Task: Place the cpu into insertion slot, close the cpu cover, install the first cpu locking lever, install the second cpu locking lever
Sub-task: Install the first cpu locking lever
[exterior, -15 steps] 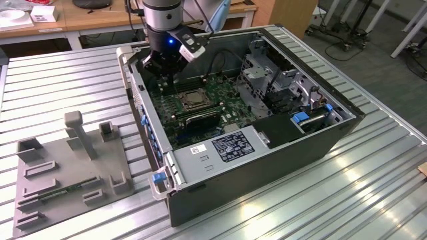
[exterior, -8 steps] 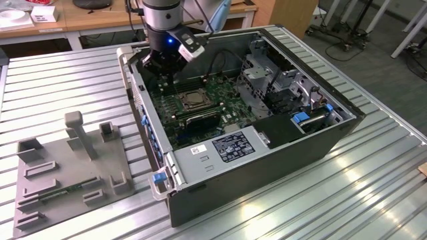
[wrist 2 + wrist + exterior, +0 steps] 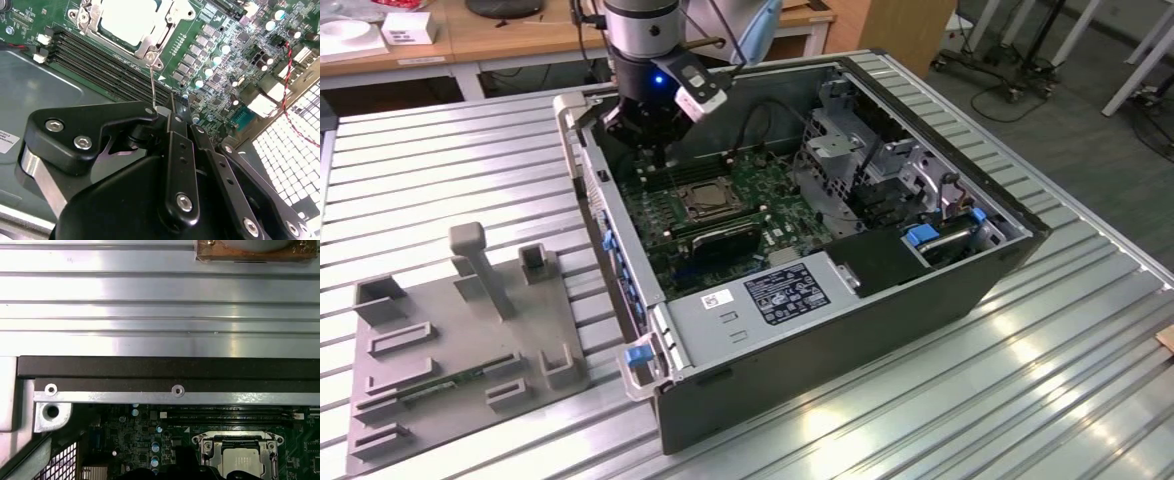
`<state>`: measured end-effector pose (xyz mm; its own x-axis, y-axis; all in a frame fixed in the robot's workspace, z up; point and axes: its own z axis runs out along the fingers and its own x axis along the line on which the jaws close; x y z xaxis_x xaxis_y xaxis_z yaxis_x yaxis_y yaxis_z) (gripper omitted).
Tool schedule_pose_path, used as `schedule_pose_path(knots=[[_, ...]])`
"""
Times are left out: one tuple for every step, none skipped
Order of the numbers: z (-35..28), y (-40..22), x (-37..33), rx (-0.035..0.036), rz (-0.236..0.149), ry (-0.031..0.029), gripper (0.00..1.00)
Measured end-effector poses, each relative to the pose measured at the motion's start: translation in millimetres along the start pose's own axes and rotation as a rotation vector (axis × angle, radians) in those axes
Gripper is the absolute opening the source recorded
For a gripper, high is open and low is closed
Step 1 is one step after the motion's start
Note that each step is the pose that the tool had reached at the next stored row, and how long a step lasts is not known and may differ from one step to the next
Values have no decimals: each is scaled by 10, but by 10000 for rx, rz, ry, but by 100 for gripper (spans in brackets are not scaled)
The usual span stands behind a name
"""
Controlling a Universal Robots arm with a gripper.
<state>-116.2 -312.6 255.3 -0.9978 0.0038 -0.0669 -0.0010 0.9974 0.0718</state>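
The cpu (image 3: 125, 20) lies flat in the socket of the motherboard, its pale face showing through the cpu cover (image 3: 145, 46), which lies down around it. Both wrist views show the socket; the cpu (image 3: 242, 462) sits inside the silvery cover frame (image 3: 240, 440). A thin wire locking lever (image 3: 152, 82) stands up from the socket's corner and its free end reaches the tip of my gripper (image 3: 172, 102). The black fingers are together. In the exterior view my gripper (image 3: 644, 140) hangs over the board's far corner, just beyond the socket (image 3: 707, 197).
The open computer case (image 3: 854, 330) lies on a ribbed metal table (image 3: 1067, 380). Memory slots (image 3: 100, 65) run beside the socket. A white-labelled grey box (image 3: 774, 295) and a drive cage (image 3: 854, 150) crowd the case. A grey fixture plate (image 3: 454, 340) sits at the exterior view's left.
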Motion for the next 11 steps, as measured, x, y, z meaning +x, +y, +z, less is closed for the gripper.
schedule_pose_path(knots=[[0, 1, 0, -6, 1, -1, 11], [1, 2, 0, -12, 2, -1, 11], [1, 2, 0, -12, 3, -1, 11], [0, 2, 0, -12, 3, 0, 11], [1, 2, 0, -13, 3, -1, 11], [1, 2, 0, -14, 4, -1, 11], [0, 2, -1, -13, 4, 0, 11], [1, 2, -4, -13, 4, 0, 11], [2, 3, -11, -13, 3, 1, 11], [4, 2, -20, -14, 3, 0, 11], [6, 2, -32, -19, 4, -1, 11]])
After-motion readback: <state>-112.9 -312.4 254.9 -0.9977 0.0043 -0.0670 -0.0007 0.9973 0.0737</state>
